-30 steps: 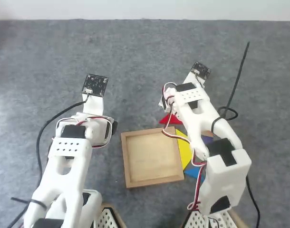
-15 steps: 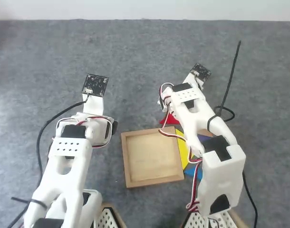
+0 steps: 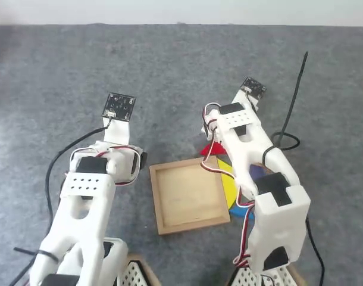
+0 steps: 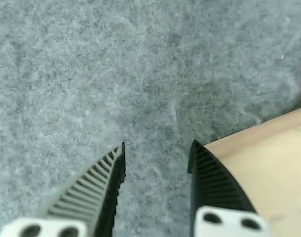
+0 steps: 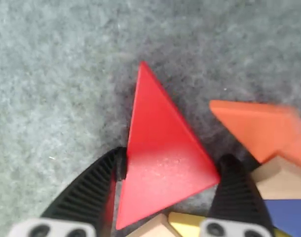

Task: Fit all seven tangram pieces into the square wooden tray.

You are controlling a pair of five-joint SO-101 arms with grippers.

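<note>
At the left of the high view the left arm is seen. From its wrist camera the left gripper (image 4: 157, 148) is shown with its jaws apart and nothing between them, held over the grey carpet (image 3: 80, 71) just beside a corner of the tray (image 4: 269, 148).

In the middle of the high view, slightly below centre, the square wooden tray (image 3: 154, 199) is laid flat, and no piece is seen inside it.

Right of the tray, the pieces are bunched against its right edge and partly hidden under the right arm. The red triangle (image 3: 206, 150) is found at the tray's upper right corner, with a yellow piece (image 3: 231, 187), a blue piece (image 3: 238, 211) and a purple piece (image 3: 257, 173) beside and below it. An orange piece (image 5: 254, 128) is seen near the triangle in the right wrist view.

The right gripper (image 5: 172, 160) is held astride the red triangle (image 5: 150, 113) with its jaws apart. One finger (image 5: 98, 182) is set against one edge of the triangle and the other near its corner, and no clamp is made out.

The triangle is judged light, rigid and smooth-faced, so slipping is likely if it is pinched at a corner. A hold across two edges near its broad middle is judged safer. Because it is thin and flat on the carpet, the fingertips are expected to be needed low.
</note>
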